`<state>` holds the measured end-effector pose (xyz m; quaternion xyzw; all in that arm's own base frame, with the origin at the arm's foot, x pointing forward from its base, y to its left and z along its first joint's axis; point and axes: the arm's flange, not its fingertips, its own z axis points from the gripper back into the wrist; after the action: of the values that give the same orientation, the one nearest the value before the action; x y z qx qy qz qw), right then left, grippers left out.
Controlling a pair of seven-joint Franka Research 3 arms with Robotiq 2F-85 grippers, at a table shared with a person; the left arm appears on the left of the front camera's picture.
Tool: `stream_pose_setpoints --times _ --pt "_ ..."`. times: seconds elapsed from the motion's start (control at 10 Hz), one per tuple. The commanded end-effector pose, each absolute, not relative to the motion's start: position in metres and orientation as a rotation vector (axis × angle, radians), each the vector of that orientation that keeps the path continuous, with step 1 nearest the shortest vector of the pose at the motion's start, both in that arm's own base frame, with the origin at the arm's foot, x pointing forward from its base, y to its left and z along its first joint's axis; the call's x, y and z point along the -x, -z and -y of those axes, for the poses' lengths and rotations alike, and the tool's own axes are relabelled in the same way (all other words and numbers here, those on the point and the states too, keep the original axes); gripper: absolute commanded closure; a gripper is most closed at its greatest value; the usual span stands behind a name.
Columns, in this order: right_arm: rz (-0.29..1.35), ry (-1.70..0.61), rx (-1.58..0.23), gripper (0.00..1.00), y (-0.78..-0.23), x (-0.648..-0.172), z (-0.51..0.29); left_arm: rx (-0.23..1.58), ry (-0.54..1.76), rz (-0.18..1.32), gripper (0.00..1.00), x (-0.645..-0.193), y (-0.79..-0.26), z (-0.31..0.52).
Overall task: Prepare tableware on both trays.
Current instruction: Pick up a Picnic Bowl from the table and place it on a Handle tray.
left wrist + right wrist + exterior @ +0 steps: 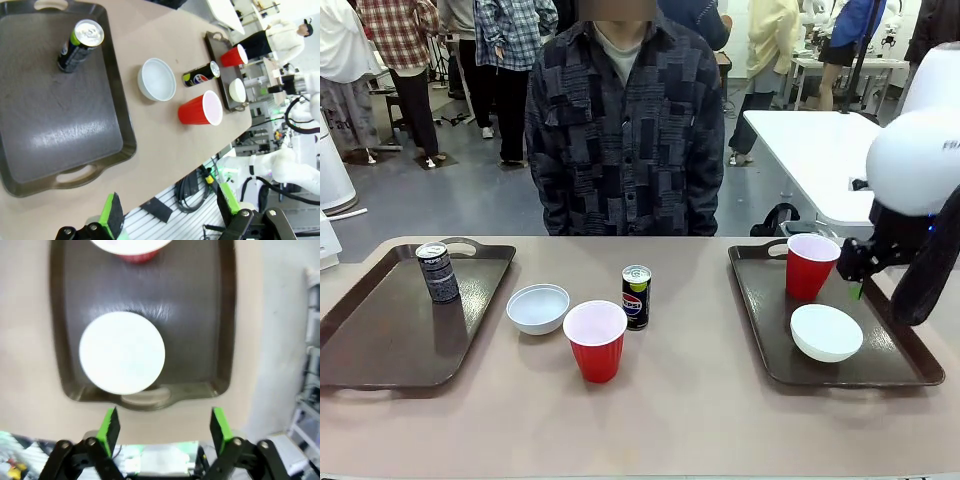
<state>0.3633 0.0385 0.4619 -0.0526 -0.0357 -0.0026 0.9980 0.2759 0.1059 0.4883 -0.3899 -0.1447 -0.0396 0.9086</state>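
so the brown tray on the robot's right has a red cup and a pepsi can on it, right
Not quite. The dark brown plastic tray on the robot's right holds the red plastic cup and a small round white bowl, not a can, as the front view shows.

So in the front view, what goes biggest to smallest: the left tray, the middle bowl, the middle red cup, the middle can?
1. left tray
2. middle red cup and middle bowl: they look about alike, and the cup is nearer the camera, so I won't rank them
3. middle can, smallest
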Motion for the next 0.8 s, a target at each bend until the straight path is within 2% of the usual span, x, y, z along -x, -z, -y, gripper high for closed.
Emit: stream_pose_setpoints --times 0.0,0.2,0.3,0.7 --pt "0.041 -0.019 -0.007 0.0 -0.483 -0.351 -0.038 0.827 0.074 0.302 0.0 -0.276 -0.49 -0.106" --pt "0.082 0.027 -0.027 0.0 -0.495 -0.353 -0.036 0.827 0.074 0.302 0.0 -0.276 -0.49 -0.106" --pt "0.065 0.005 0.026 0.0 -0.488 -0.35 -0.04 0.827 0.074 0.302 0.0 -0.276 -0.49 -0.106" --pt "0.065 0.005 0.026 0.0 -0.488 -0.35 -0.04 0.827 0.074 0.302 0.0 -0.276 -0.49 -0.106"
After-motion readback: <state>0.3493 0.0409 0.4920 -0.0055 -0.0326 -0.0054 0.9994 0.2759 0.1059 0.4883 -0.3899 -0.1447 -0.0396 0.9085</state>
